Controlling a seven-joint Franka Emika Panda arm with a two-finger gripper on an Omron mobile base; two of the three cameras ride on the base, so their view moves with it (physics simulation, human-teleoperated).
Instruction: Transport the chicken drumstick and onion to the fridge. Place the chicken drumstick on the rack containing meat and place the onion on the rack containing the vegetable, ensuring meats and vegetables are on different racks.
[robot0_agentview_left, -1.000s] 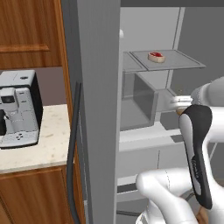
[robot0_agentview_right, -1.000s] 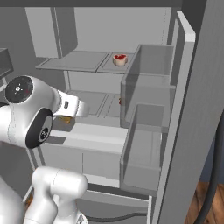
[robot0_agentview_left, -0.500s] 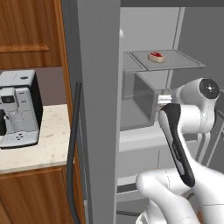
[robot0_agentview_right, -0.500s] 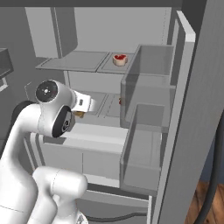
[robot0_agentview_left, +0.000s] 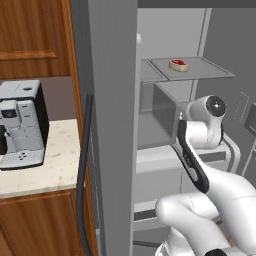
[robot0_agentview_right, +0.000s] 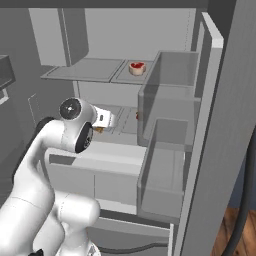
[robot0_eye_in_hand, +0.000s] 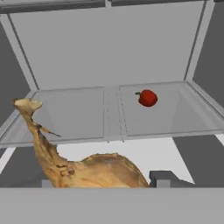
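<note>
chicken drumstick (robot0_eye_in_hand: 83, 168): thick end cut by bottom band | gripper (robot0_eye_in_hand: 105, 183): fingertips mostly hidden

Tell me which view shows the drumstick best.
The hand view: the drumstick lies close and large across the bottom, thin bone end pointing up-left, before a fridge shelf with a red pepper. The right base view gives just a small brown bit at the gripper; the left base view tells nothing clear of it.

a smooth white arm (robot0_agentview_right: 45, 165) with fat round parts, dark grey round caps and a black stripe.
</note>
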